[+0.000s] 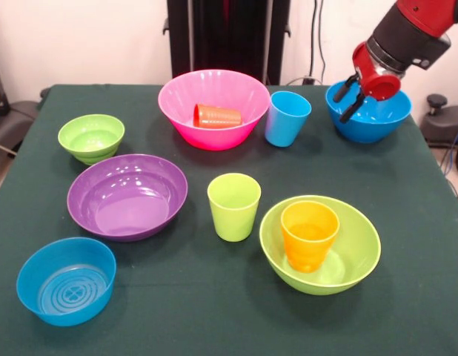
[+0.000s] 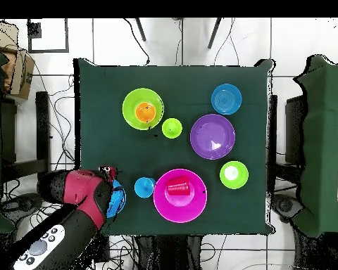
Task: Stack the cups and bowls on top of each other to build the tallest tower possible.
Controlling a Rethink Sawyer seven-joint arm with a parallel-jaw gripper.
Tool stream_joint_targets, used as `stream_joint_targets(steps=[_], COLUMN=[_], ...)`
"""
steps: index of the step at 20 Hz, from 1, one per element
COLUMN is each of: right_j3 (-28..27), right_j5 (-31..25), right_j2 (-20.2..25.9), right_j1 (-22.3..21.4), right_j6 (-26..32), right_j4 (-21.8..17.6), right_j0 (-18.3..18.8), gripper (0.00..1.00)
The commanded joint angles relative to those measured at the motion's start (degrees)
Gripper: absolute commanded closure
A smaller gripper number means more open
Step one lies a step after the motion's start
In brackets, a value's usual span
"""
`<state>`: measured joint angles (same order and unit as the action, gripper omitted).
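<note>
Reaching in from the upper right of the front view, the red and black arm [image 1: 410, 30] angles down so its gripper [image 1: 349, 96] sits right at the rim of the large blue bowl [image 1: 373, 119] at the table's far right corner. The 2 black fingers [image 1: 343, 88] look spread a bit, and I can't tell if they actually have hold of the bowl's rim or just hang over it. From overhead the arm covers most of that bowl.

Everything sits on a dark green tablecloth [image 1: 214, 311], with a pale wall and a black pedestal [image 1: 227, 37] behind, and cables on a tiled floor [image 2: 179, 42] all round.

Container rundown:
- large pink bowl [image 1: 214, 93] holds the red cup [image 1: 218, 116] lying on its side
- light blue cup [image 1: 287, 119] stands upright just beside the pink bowl
- large lime green bowl [image 1: 355, 259] has the orange cup [image 1: 309, 233] upright inside it
- lime green cup [image 1: 233, 206] stands alone mid-table
- large purple bowl [image 1: 127, 196], small lime green bowl [image 1: 91, 137] and small blue bowl [image 1: 66, 280] with ringed base are all empty
</note>
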<state>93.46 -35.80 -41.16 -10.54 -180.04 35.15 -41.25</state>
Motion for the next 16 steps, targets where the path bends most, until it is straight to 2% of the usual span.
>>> stream_joint_targets(steps=[1,9,16], right_j3=[-3.5,-2.2,-0.9], right_j5=[-0.8,0.9,2.8], right_j2=[3.6,3.7,4.1], right_j1=[2.6,3.4,3.3], right_j6=[-18.2,-19.1,-18.5], right_j4=[4.0,7.3,8.5], right_j0=[-1.2,-2.5,-2.6], gripper=[0.0,0.0,0.0])
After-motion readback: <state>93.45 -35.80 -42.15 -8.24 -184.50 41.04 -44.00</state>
